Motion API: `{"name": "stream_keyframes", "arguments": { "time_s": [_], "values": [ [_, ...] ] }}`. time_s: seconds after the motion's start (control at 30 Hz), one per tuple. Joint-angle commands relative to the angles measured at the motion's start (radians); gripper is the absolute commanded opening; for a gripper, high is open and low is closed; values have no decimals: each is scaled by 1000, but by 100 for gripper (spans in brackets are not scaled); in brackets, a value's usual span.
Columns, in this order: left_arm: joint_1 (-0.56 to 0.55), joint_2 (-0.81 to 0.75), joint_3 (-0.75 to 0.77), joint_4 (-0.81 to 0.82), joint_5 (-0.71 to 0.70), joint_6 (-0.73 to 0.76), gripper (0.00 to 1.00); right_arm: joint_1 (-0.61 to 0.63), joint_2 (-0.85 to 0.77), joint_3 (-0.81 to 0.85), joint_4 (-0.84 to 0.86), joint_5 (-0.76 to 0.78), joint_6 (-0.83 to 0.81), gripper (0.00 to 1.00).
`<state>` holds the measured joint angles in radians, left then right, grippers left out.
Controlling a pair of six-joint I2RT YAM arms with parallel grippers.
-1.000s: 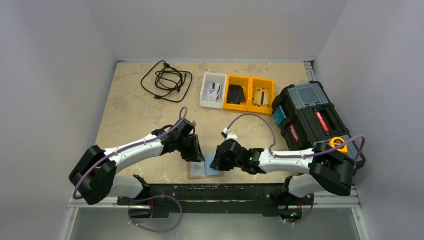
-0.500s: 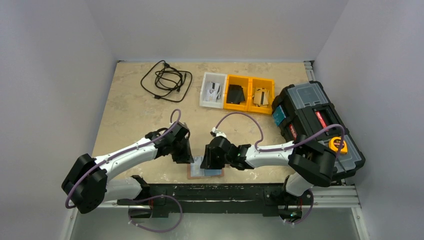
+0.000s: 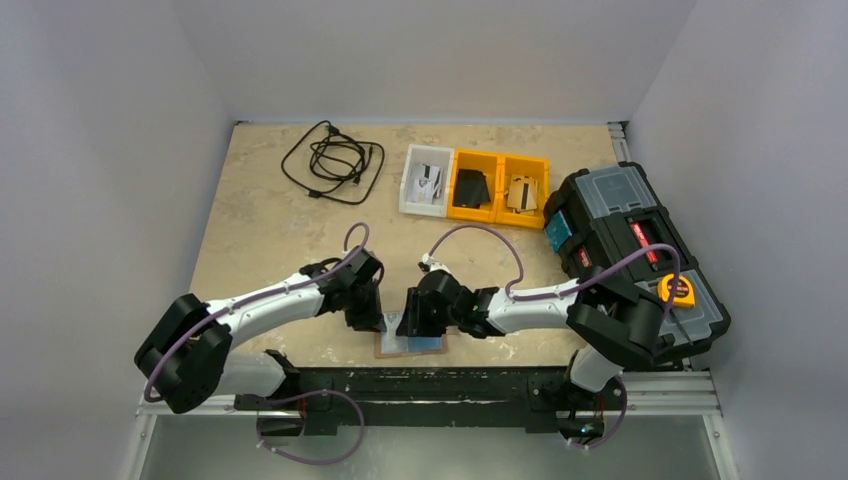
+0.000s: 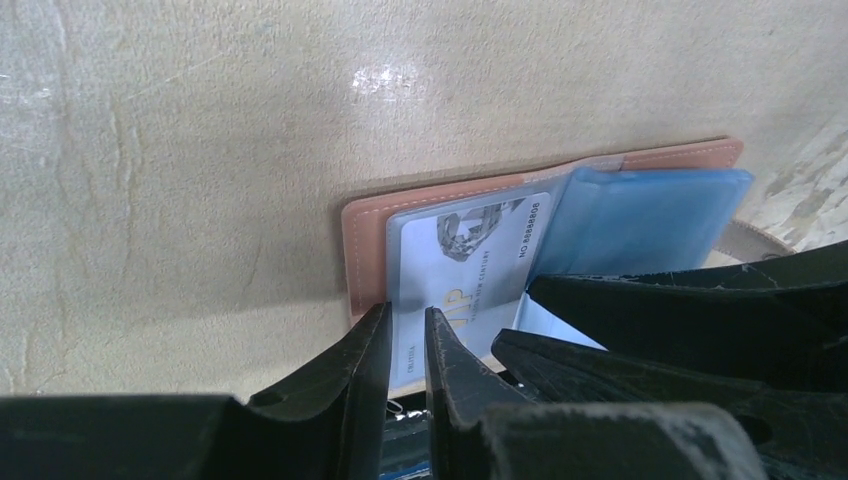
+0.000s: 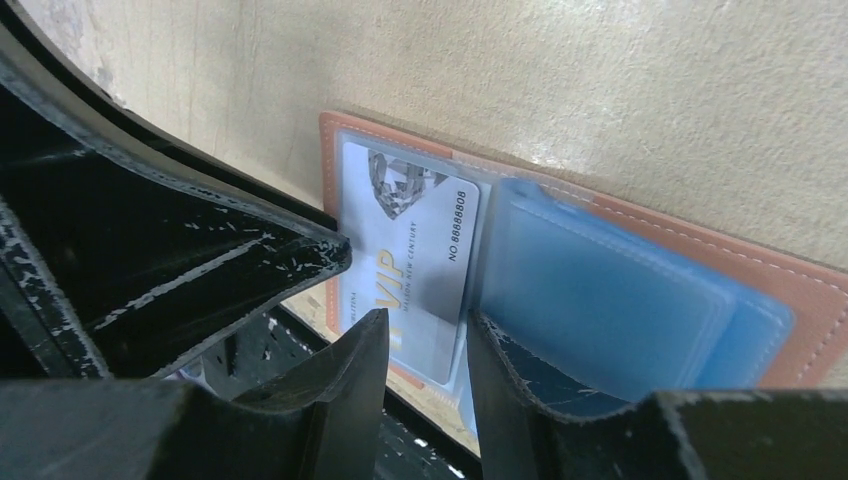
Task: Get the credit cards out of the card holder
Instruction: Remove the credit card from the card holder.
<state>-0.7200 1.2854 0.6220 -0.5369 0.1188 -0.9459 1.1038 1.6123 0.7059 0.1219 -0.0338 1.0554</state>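
Silver card point(image 4: 455, 258) (marked VIP) lies in card holder point(image 4: 364, 255).

Top external: high, from 6 o'clock, looks down on whole table point(image 3: 260, 230). Both wrist cams: close, low, facing card holder point(image 4: 362, 250) at 6 o'clock edge; all share it.

- Cannot see the near edge of the grey-silver card point(image 4: 450, 250) behind the left gripper point(image 4: 407, 312).
- Cannot tell the contents of the yellow trays point(image 3: 498, 156): too small.
- Cannot follow the card holder point(image 5: 700, 245) past the right wrist view's edge.
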Motion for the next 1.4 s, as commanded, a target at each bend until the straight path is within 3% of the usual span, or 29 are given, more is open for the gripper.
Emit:
{"name": "stream_keyframes", "arguments": {
  "time_s": [0.0,0.27,0.5,0.67,1.07,1.23,1.37],
  "values": [
    [7,15,-12,42,-3,19,17,-10,25,-16,33,-10,-6,35],
    [6,52,-31,94,25,11,15,-17,42,-32,56,-27,-8,35],
    [3,77,-32,108,30,-12,0,-28,65,-59,122,-69,4,35],
    [-5,92,-34,111,26,-31,0,-46,61,-96,192,-115,22,33],
    [-12,108,-52,100,10,-65,0,-102,50,-202,431,-234,100,13],
    [-12,100,-53,68,-14,-69,0,-106,43,-205,427,-226,102,0],
    [-9,104,-43,23,-49,-65,0,-107,7,-209,370,-183,91,0]
  ]
}}
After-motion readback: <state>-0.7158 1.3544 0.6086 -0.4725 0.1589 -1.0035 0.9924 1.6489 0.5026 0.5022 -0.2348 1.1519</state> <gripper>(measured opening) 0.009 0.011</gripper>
